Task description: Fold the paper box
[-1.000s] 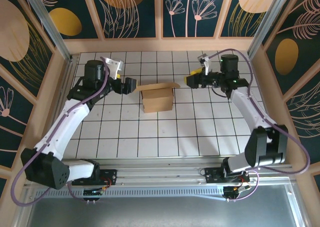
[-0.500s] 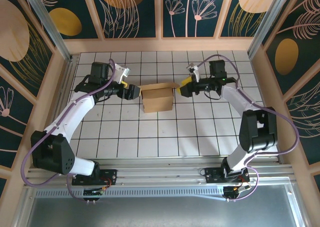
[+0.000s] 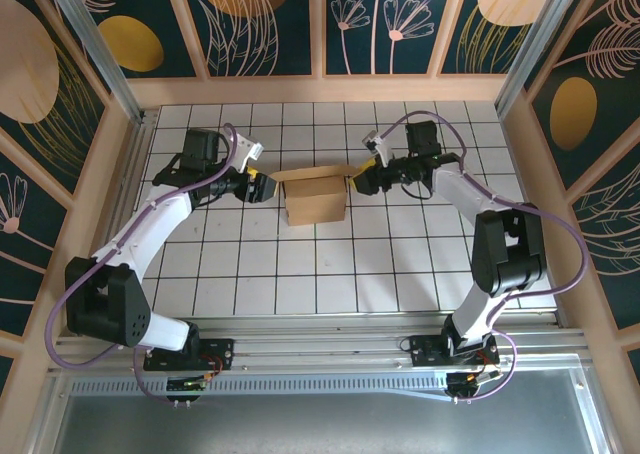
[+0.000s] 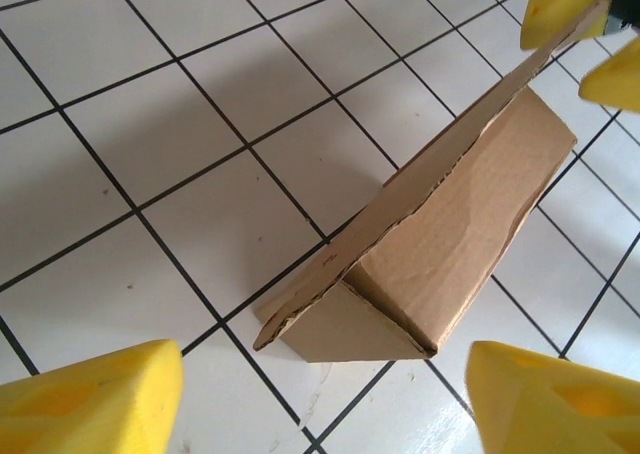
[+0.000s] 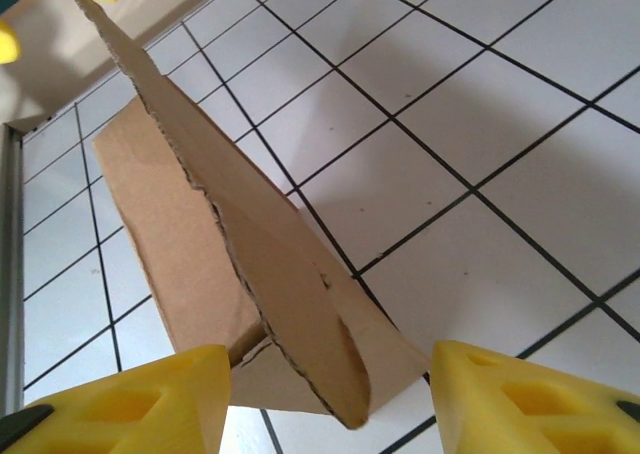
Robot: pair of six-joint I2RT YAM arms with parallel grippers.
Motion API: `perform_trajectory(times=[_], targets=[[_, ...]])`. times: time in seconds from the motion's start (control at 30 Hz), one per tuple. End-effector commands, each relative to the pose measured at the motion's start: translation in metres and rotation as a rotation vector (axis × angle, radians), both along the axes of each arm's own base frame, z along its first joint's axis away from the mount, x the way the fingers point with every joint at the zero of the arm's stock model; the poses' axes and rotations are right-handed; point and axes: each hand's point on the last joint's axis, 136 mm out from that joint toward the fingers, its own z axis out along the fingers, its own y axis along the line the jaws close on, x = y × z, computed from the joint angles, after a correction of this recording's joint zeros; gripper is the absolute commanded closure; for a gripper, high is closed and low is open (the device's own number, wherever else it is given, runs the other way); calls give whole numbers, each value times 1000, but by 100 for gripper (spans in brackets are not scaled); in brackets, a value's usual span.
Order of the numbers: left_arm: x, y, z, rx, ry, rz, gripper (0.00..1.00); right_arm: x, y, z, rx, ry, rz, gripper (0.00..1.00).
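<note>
One paper box (image 3: 314,196) between two claws, left claw (image 3: 262,186) and right claw (image 3: 361,180), each with jaws apart

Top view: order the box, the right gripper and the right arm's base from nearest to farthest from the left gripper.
1. box, just right of the left gripper
2. right gripper, at the box's other end
3. right arm's base, at the near edge
</note>
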Motion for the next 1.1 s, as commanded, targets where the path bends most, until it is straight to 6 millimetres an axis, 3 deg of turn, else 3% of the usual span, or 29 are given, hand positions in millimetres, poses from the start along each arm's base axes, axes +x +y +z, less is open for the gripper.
perform_trajectory(times=[0.0,0.23,0.37,0.47,0.63,0.83,1.07], targets=[[2,-5,3,-4,-39,-38,29,4,-3,34,2,-116,-9,47],[5,-16,1,-32,-41,-71,36,4,2,34,-17,-113,28,54],[6,-19,-5,-26,-23,-74,43,6,8,35,-19,-109,31,64],[6,-19,-11,-12,-5,-69,52,7,10,34,-26,-101,25,74],[3,-23,-15,-7,12,-75,64,4,12,32,-35,-90,30,78],[2,-32,-11,4,15,-80,68,1,18,29,-57,-90,28,83],[3,-38,-1,-9,16,-48,79,3,19,37,-97,-133,-49,93]])
